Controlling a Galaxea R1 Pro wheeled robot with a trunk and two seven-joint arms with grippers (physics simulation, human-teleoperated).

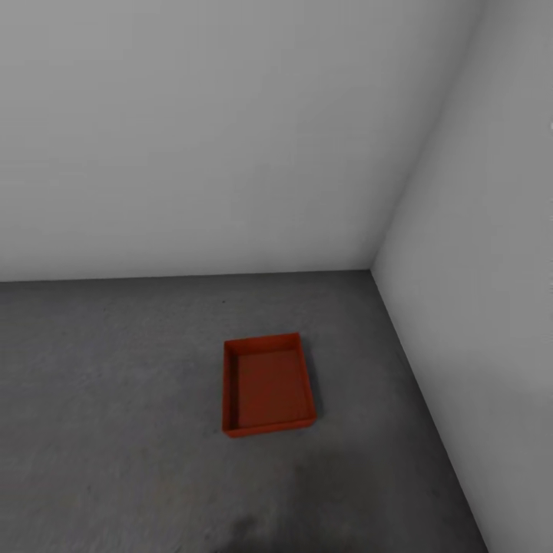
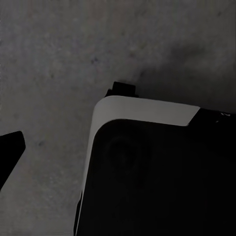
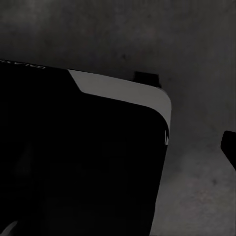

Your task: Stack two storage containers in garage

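Container [image 1: 268, 385] alone on floor [image 1: 115, 399] (garage corner) — hands' spread: cannot tell.

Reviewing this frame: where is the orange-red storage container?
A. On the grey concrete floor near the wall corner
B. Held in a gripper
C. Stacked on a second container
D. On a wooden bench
A: the storage container sits alone, empty, on the concrete floor.

Dark grey rough concrete floor [image 1: 115, 430] carries one orange-red rectangular lidless bin [image 1: 267, 384], open side up, flat on the concrete. Bin sits near the corner where pale grey walls [image 1: 230, 130] meet, w/ bare concrete all round it.
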